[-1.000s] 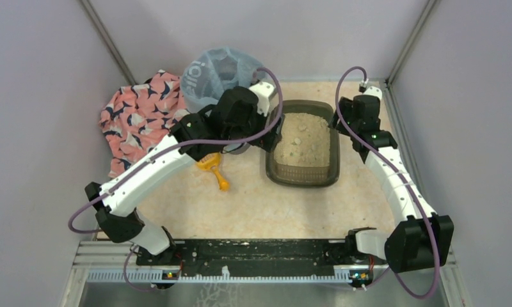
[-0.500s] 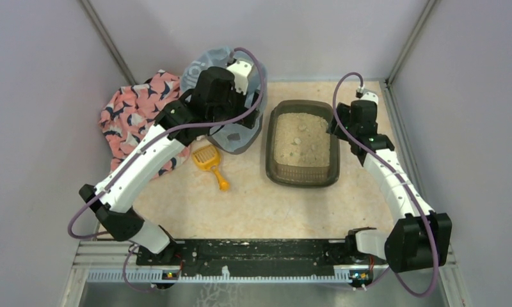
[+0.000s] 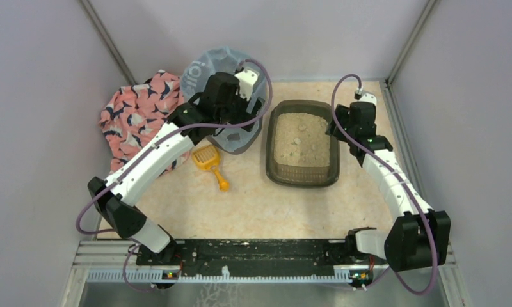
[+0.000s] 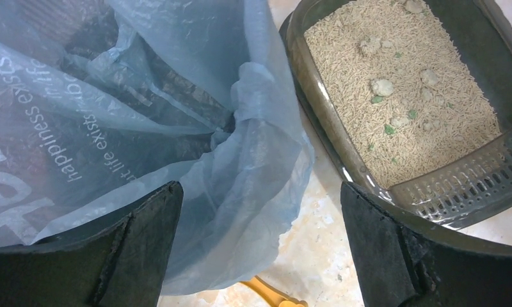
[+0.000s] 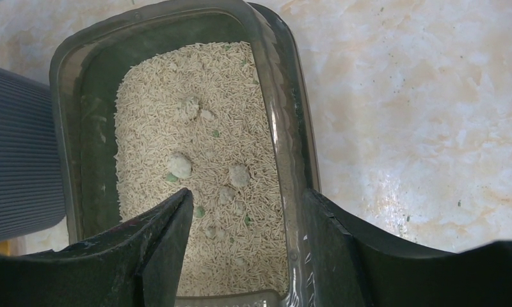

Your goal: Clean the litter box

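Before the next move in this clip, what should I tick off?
1. Left gripper open and empty: ok.
2. Bin bag below the left gripper: ok.
3. Scoop in hand: not ok, it lies on the table beside the bag.
4. Right gripper astride the litter box wall, jaws apart: ok; touching it: cannot tell.
5. Litter free of clumps: not ok.

Bin bag (image 4: 253,128) seemingly against litter box (image 4: 309,83), open tabletop (image 3: 272,211) along its near side, scoop (image 3: 207,158) lying left
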{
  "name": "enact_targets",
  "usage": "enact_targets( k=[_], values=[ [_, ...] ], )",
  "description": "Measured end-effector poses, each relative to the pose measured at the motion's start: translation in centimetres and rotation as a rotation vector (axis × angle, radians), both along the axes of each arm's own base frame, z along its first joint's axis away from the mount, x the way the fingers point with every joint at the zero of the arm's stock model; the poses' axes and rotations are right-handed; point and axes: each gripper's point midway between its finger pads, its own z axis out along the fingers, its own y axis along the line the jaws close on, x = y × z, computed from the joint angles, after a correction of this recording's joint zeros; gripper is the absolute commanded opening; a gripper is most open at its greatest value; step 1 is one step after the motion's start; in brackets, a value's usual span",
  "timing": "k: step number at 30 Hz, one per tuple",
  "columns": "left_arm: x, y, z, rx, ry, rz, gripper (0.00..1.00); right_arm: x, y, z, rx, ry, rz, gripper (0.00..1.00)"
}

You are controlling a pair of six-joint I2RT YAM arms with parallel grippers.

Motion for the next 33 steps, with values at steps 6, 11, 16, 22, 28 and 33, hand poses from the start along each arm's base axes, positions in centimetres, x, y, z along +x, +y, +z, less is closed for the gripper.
enact_targets(
  k=[6,11,16,22,28,33],
  values=[
    [0.5,1.2,-0.4,-0.014,0.006,-0.006,0.99,0.1,0.2,0.0,0.005,-0.002,0.007,0.64],
    [0.9,1.5,-0.4,-0.024,0.012,-0.009,0.88,-0.1,0.0,-0.7,-0.006,0.009,0.008,0.64],
    [1.6,1.4,-1.1,-0.035,0.043,-0.014,0.62,-0.4,-0.2,-1.4,-0.02,0.026,0.004,0.64],
    [2.6,1.3,-2.3,-0.024,0.098,-0.02,0.44,-0.3,-0.2,-1.3,-0.022,0.02,0.003,0.64],
    [3.4,0.4,-2.3,-0.016,0.127,-0.054,0.0,-0.4,-0.3,-2.1,-0.023,0.027,0.003,0.64],
    [3.7,1.5,-2.2,0.006,0.141,-0.025,0.0,-0.3,-0.2,-2.2,-0.021,0.02,0.004,0.64]
  ],
)
